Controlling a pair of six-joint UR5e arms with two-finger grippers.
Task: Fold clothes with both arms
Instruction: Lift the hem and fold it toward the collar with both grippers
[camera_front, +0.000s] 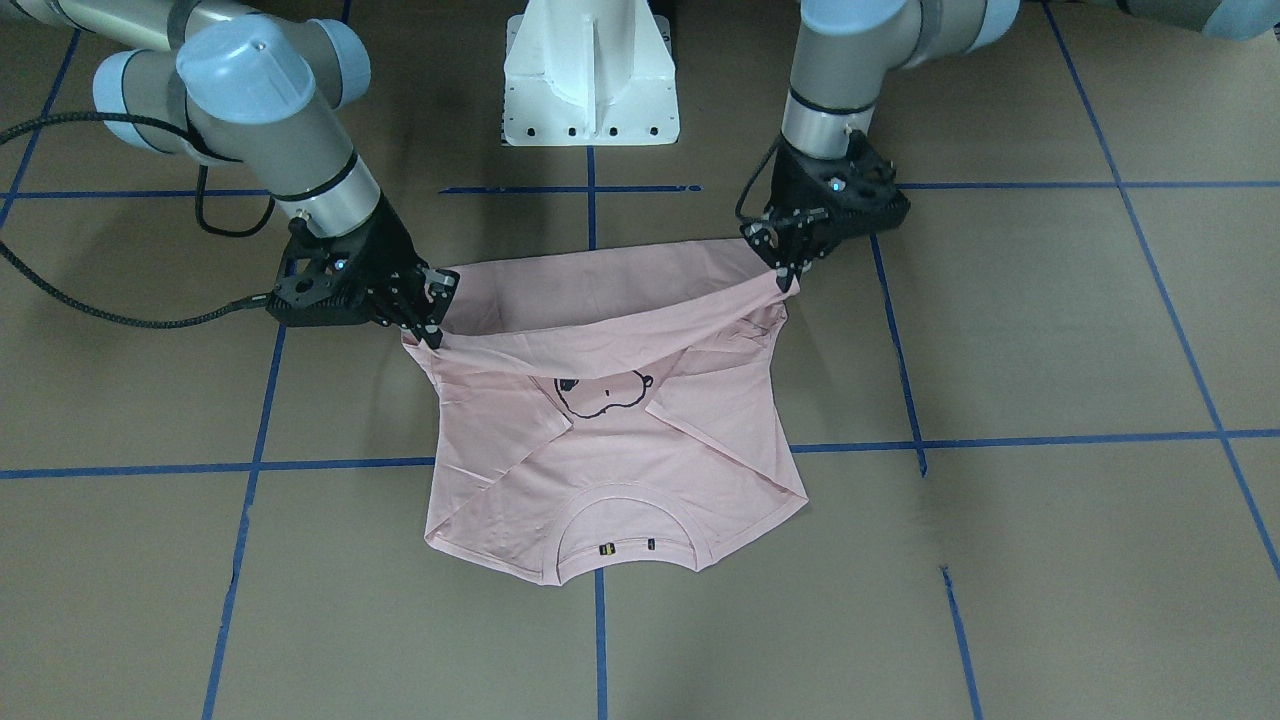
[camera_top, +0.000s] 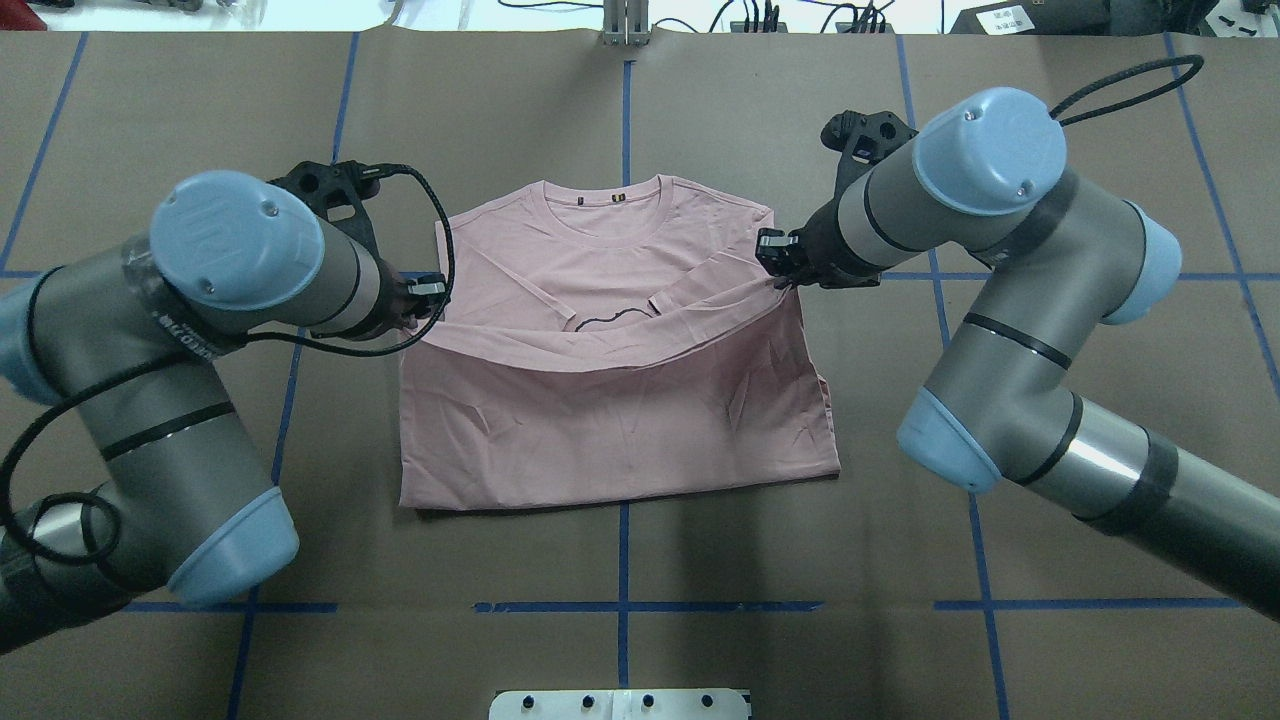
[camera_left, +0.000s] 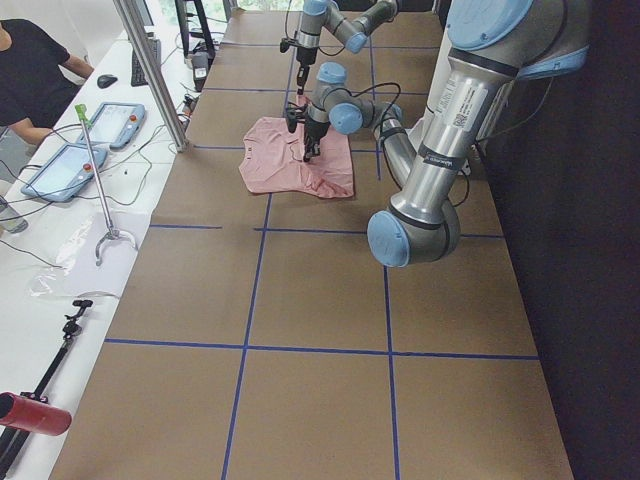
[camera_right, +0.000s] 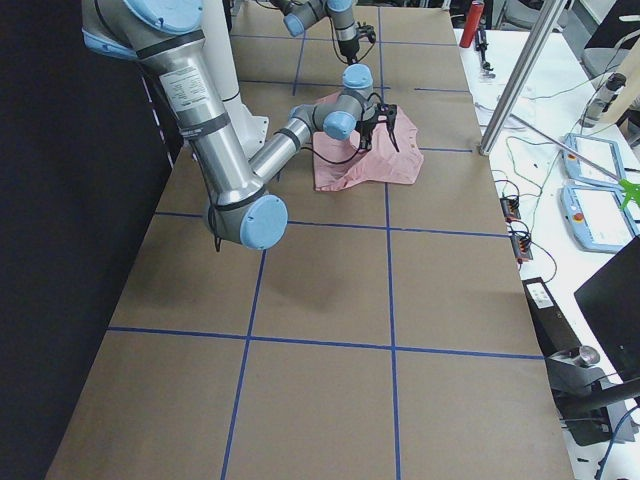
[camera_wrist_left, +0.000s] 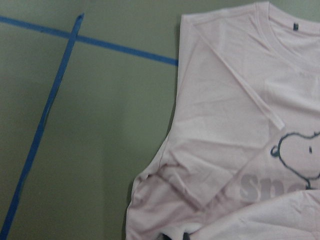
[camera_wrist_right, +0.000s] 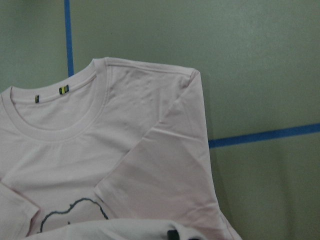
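Observation:
The pale pink T-shirt (camera_top: 620, 420) lies on the brown table, collar (camera_top: 605, 205) away from the robot and sleeves folded in. Its hem is lifted and stretched across the chest, partly covering the Snoopy print (camera_front: 600, 392). My left gripper (camera_top: 428, 300) is shut on the hem's left corner; in the front-facing view it is on the right (camera_front: 785, 270). My right gripper (camera_top: 775, 268) is shut on the other hem corner and shows on that view's left (camera_front: 430, 320). The wrist views look down on the shirt (camera_wrist_left: 230, 125) (camera_wrist_right: 125, 150) below the raised hem.
The white pedestal (camera_front: 590, 80) stands behind the shirt. Blue tape lines (camera_front: 330, 465) grid the table. A person (camera_left: 30, 70), tablets (camera_left: 60, 170) and a metal post (camera_left: 150, 70) are at the far side. Black cables (camera_top: 430, 230) loop off the arms.

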